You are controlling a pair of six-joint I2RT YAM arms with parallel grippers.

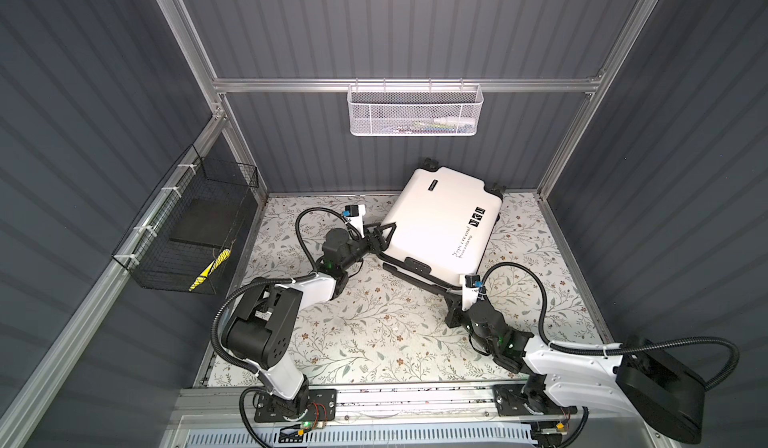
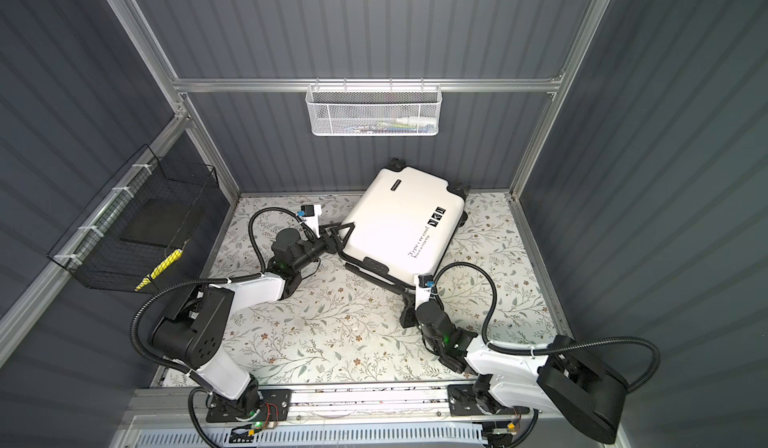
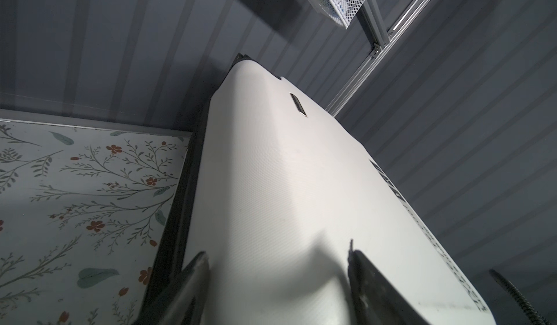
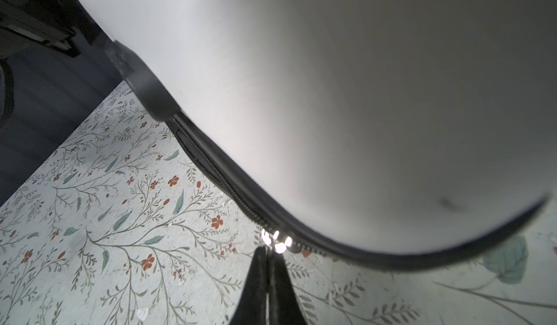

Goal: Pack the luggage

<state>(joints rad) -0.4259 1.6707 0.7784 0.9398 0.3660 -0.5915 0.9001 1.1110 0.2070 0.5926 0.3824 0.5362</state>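
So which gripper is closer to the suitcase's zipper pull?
Right: the right gripper sits shut at the zipper pull; the left gripper straddles the luggage shell farther along.

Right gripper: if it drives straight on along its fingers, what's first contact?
The shiny zipper pull on the edge of the luggage, right at the tips of the shut right gripper. It may already touch it; depth is unclear this close. Behind the pull comes the luggage itself.

Luggage point(image 1: 436, 221): glossy hard shell; basket point(image 1: 413, 109): metal mesh.
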